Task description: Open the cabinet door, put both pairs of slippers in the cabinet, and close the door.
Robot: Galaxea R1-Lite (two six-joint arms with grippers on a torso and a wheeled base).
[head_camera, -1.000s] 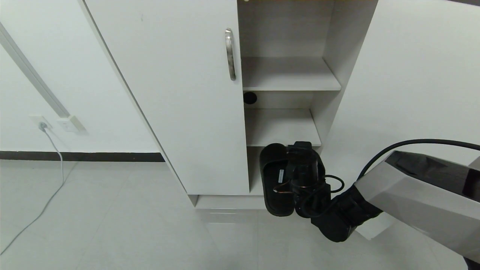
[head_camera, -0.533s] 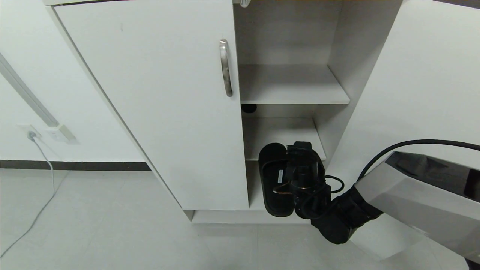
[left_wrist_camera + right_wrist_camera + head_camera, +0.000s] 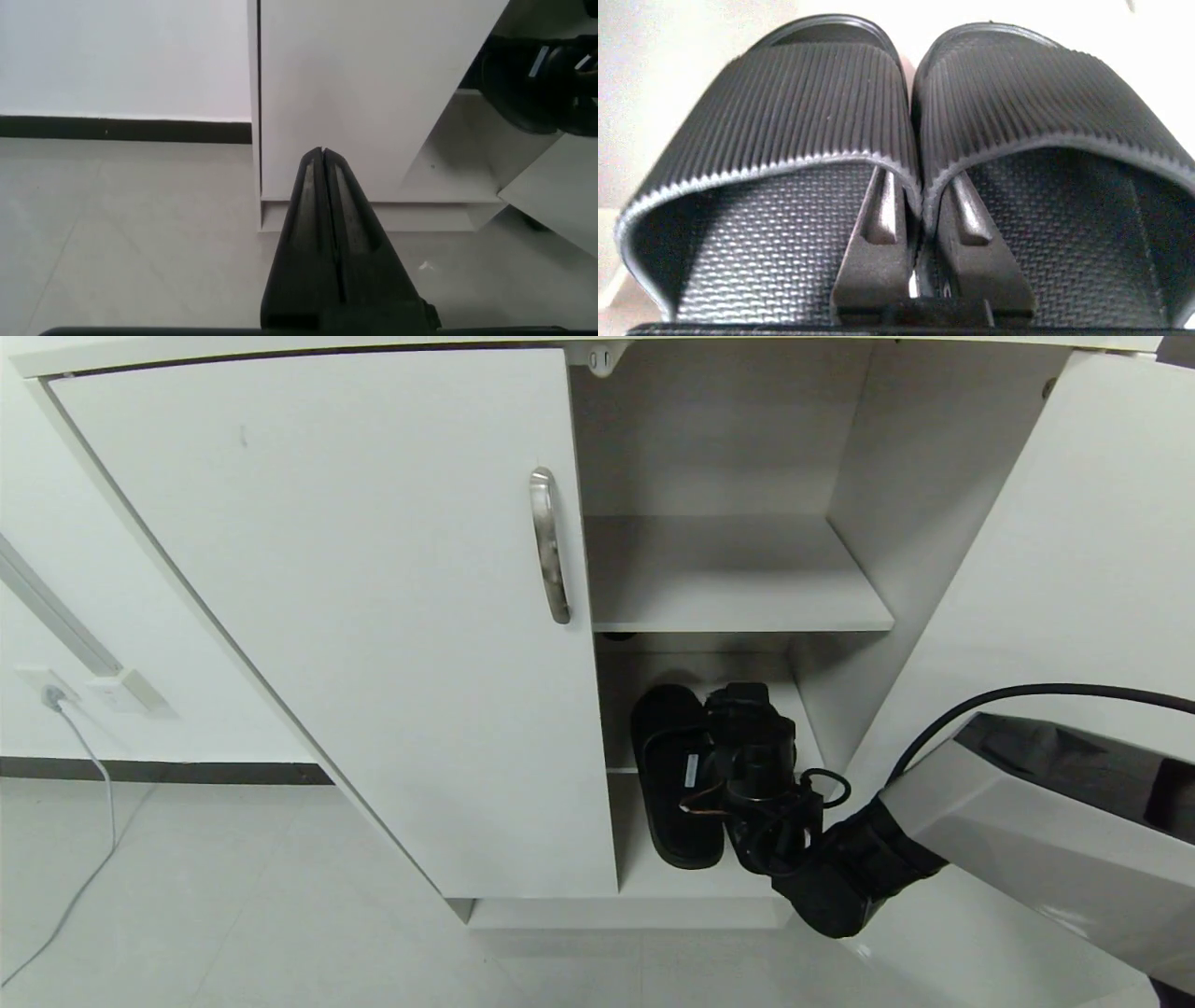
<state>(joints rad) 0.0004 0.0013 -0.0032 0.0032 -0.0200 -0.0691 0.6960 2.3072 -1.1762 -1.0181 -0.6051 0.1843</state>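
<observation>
Slippers (image 3: 670, 775), a black pair side by side, hang in the right pincer (image 3: 744, 733) in the head view. They are at the mouth of the cabinet's (image 3: 934, 476) open half, below the upper shelf (image 3: 728, 579) and above the bottom board (image 3: 644, 873). Whether the soles touch anything I cannot tell. The open door (image 3: 1074, 569) stands swung out on the robot's right. The closed door (image 3: 327, 569), with its metal handle (image 3: 549, 546), covers the other half.

From the left wrist, the left pincer (image 3: 322, 163) has its fingers pressed together with nothing between them. It points at the foot of the closed door, low over the floor (image 3: 121, 233).

From the right wrist, the right pincer (image 3: 920, 233) is clamped on the two inner strap edges where the ribbed straps (image 3: 794, 103) meet, one finger under each, so both slippers are carried as one.

They look light, soft and bendy, like rubber or foam. The ribs should resist slipping, though the soles may sag or swing from this hold. The straps seem the best place to take hold, since a sole would flex.
</observation>
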